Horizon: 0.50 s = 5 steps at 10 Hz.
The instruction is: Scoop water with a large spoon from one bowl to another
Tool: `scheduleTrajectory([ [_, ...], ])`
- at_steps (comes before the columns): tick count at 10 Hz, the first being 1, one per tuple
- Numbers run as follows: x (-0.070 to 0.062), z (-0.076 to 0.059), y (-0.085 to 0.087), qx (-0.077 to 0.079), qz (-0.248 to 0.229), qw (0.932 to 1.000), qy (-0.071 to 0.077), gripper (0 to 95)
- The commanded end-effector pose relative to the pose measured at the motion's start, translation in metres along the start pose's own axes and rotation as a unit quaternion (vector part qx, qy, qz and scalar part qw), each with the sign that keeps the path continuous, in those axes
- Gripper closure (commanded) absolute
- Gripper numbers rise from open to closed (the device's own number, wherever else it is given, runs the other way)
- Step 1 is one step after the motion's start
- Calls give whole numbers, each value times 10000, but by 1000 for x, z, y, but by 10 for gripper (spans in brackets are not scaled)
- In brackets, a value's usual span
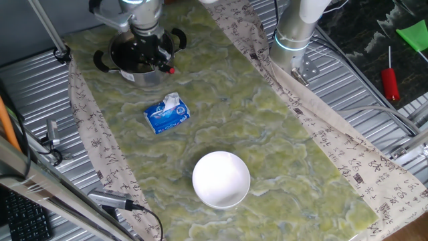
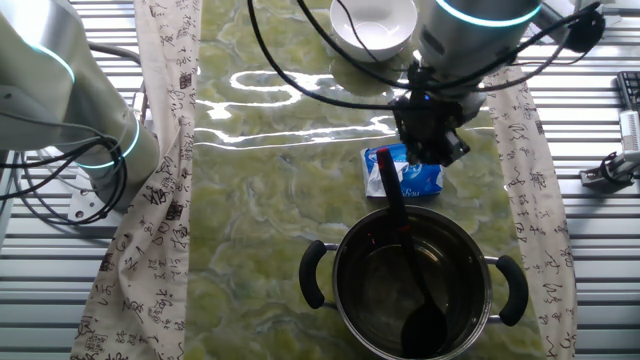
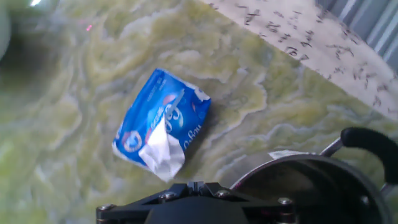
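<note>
Claw: I have the claw [image 2: 432, 135] hanging over the near rim of the steel pot, closed and empty near the upper end of the ladle's handle; in one fixed view the red tip pokes out just beside it.
Ladle: my black ladle [image 2: 410, 265] runs down at a slant from over the rim into the pot, and its round scoop sits low against the pot's inner wall on the side away from the claw. I cannot tell whether the scoop holds water.
Steel pot: the steel pot [image 1: 150, 75] stands upright at one end of the green marbled tabletop [image 1: 267, 134], its two black side handles sticking out to either side. From the other fixed view I see a dark, shiny inside, and I cannot judge the water level.
White bowl: the white bowl [image 1: 221, 179] sits upright at the opposite end of the tabletop, well apart from the pot.
Tissue pack: a blue tissue pack [image 3: 160, 126] with white tissue sticking out lies flat between pot and bowl, nearer the pot.
Screwdriver: I see a red-handled screwdriver [image 1: 390, 82] off on the side.
Hand view: the pot rim and one black handle show at the lower right, the tissue pack at centre.
</note>
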<state>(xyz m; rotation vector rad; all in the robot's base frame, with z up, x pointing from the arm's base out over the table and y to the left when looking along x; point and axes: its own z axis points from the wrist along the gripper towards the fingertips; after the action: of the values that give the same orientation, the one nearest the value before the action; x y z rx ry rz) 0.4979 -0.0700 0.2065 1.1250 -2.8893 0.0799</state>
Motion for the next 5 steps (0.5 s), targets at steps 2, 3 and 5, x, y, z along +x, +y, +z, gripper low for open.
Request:
scheduleTrajectory([
  [2,15,-4,-5,-17,-1359,9907,63,950],
  [3,17,-5,-5,32,-1416,9899,81,950],
  [5,24,-4,-7,11,-1949,9808,-11,950],
])
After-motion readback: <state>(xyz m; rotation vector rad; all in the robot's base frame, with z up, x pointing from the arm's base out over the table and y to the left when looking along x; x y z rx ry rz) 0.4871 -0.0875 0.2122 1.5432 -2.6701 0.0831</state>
